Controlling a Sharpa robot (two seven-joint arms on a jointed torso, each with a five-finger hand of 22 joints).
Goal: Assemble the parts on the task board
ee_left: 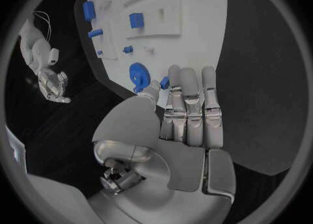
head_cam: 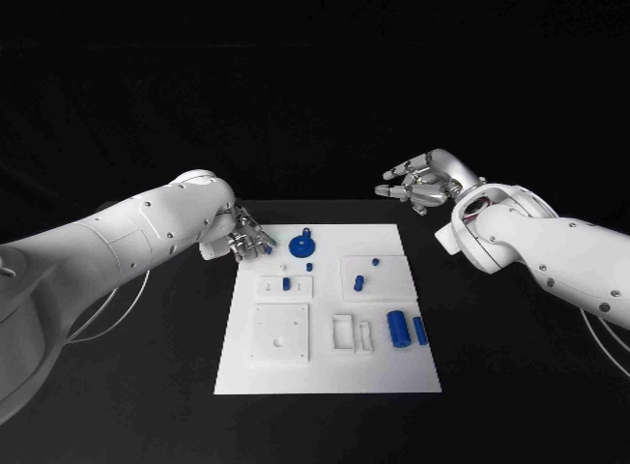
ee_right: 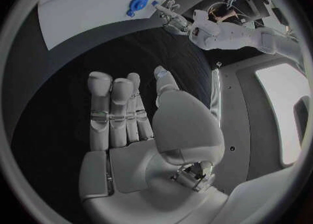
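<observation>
Task board (head_cam: pixel 329 372) lies mid-surface, blue parts scattered on it. Left hand (head_cam: pixel 245 242) at the board's far left corner, fingers straight and together, a small blue part (ee_left: pixel 165 82) at its fingertips; grasp cannot be told. Right hand (head_cam: pixel 424 181) off the board's far right corner, open, empty. Risk: fingertips nudge the nearby blue gear (head_cam: pixel 304 246) out of place.

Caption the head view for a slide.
Left hand at the task board's far corner near a blue gear; right hand open.
</observation>
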